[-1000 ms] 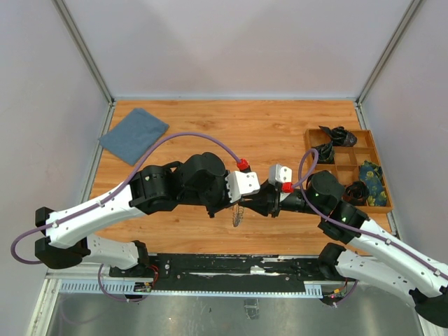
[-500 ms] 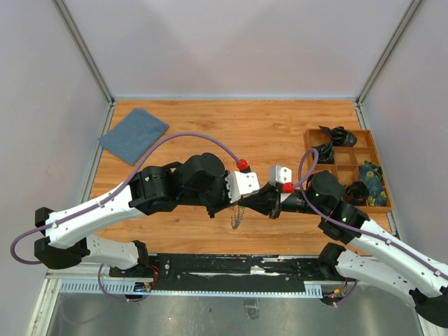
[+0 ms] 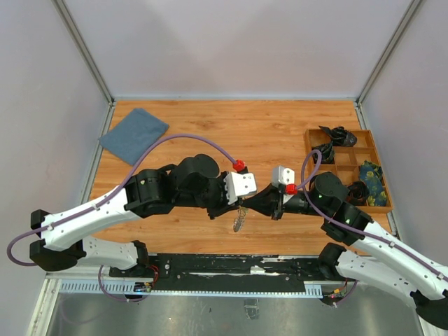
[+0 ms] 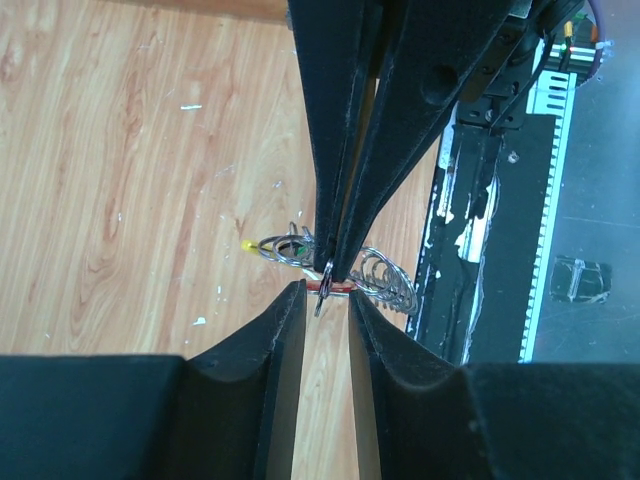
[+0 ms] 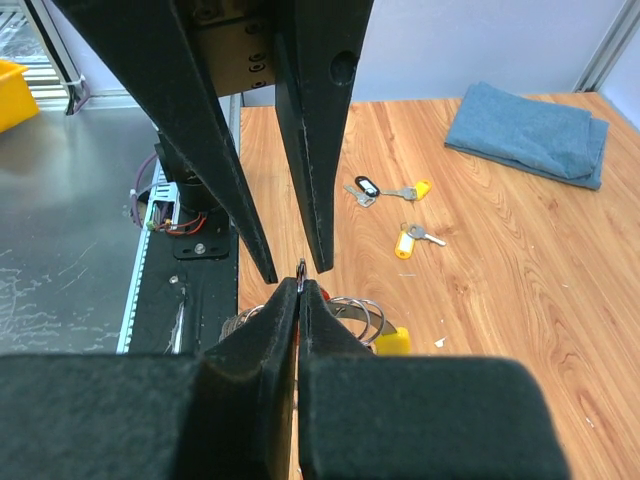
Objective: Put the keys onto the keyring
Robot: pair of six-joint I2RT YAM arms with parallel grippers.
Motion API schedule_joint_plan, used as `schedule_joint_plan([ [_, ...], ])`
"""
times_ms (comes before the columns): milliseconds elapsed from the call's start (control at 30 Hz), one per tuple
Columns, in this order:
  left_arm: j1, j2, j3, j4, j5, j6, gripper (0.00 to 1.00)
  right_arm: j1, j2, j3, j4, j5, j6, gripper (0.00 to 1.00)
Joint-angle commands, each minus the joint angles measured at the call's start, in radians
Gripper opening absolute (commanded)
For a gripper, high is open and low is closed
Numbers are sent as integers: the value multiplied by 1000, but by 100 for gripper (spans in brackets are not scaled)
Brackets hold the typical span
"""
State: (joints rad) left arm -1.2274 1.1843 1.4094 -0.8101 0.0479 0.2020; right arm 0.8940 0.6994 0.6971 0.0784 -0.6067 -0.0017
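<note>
My right gripper (image 5: 300, 287) is shut on the thin wire of the keyring (image 5: 352, 305), holding it above the table; it also shows in the top view (image 3: 253, 204). The keyring (image 3: 239, 219) hangs between the two grippers with its silver keys (image 4: 388, 280), a yellow tag (image 5: 392, 341) and a bit of red. My left gripper (image 4: 325, 297) is open, its fingertips either side of the held wire. Three loose keys lie on the wood beyond: one with a black tag (image 5: 365, 186) and two with yellow tags (image 5: 421, 188) (image 5: 404, 243). The top view hides them under my left arm.
A folded blue cloth (image 3: 133, 134) lies at the far left corner. A wooden compartment tray (image 3: 306, 134) with black bundles stands at the right edge. The black rail (image 3: 231, 264) runs along the near edge.
Both grippers have shifted slightly toward the near edge, still facing each other. The keyring hangs a little lower. The right gripper has just closed on the wire.
</note>
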Motion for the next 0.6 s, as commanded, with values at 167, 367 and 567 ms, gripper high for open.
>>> schedule_joint_plan([
  [167,-8,-23,-24,41,29,13,31,16,-26,59,12,-15,-8,0],
  [367,-9,-36,-34,43,16,11,34,16,-31,64,4,-14,-11,0],
  [567,-9,-39,-31,47,7,14,23,15,-32,69,1,-15,-12,0],
])
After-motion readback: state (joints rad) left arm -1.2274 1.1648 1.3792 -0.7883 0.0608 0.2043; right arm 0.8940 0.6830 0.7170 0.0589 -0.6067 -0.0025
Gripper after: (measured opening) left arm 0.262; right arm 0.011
